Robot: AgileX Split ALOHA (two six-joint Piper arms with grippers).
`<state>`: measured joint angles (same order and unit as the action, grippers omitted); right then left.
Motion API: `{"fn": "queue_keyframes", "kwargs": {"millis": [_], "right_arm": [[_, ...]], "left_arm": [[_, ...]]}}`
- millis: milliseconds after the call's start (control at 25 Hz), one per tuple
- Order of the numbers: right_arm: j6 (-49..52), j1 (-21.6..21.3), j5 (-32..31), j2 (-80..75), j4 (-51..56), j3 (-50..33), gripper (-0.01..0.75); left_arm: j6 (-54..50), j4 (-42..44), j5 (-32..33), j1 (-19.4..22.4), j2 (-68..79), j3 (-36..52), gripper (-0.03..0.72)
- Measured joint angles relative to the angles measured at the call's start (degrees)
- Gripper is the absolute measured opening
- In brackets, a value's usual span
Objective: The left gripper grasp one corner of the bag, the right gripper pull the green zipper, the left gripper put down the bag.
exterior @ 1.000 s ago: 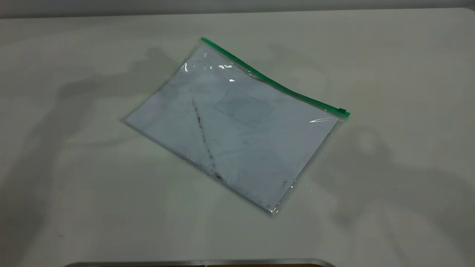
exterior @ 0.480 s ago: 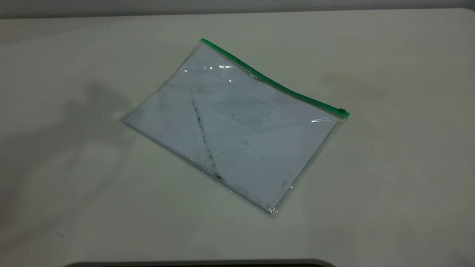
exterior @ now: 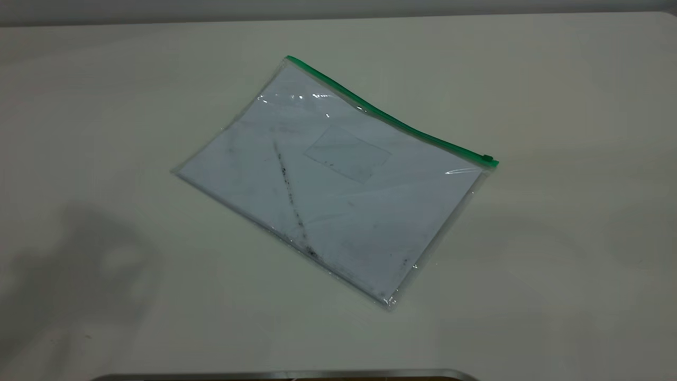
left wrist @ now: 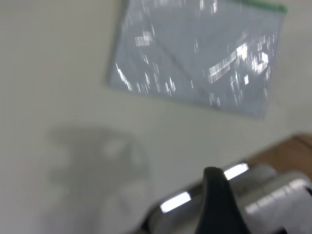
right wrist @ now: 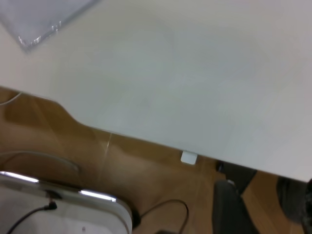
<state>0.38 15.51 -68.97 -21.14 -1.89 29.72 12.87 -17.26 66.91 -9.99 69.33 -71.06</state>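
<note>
**Operator:** Where is the bag for me right now?

**Observer:** You have the bag point(exterior: 333, 180) lying flat on the white table point(exterior: 555, 254), turned at an angle, near the middle of the exterior view. Its green zipper point(exterior: 391, 120) runs along the far long edge — and the small slider tab point(exterior: 486, 158) sits at that edge's right end. Nothing touches the bag.

**Operator:** And my 2 grippers?

**Observer:** Neither shows in the exterior view; you get only a soft shadow point(exterior: 90, 264) on the table toward the near left. In the left wrist view, 1 dark finger of the left gripper point(left wrist: 219, 204) pokes into the frame, well apart from the bag point(left wrist: 195, 53) (the claw is spread). It hangs over the table's near edge, close to a grey metal frame point(left wrist: 273, 195).

**Operator:** The right one?

**Observer:** The right gripper shows a dark finger in the right wrist view. Its wrist camera shows you 1 clear corner of the bag point(right wrist: 44, 19), the table edge point(right wrist: 146, 139) and brown floor point(right wrist: 146, 180) below.
</note>
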Motion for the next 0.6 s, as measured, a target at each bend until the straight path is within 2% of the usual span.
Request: {"fn": "queue_keyframes", "kwargs": {"millis": [120,280,600], "right_arm": [[0.0,0.0,3.6,0.8,0.0,-1.2,0.395],[0.0,0.0,4.8,0.8,-0.4,-2.2,0.399],[0.0,0.0,4.9,0.8,-0.4,-2.2,0.429]], "left_arm": [[-1.5,1.0,0.0,-0.3,-6.5,10.0,0.518],[-5.0,5.2,0.0,-0.4,-15.8,21.3,0.518],[-10.3,14.5,-0.2,-0.4,-35.9,35.7,0.518]]}}
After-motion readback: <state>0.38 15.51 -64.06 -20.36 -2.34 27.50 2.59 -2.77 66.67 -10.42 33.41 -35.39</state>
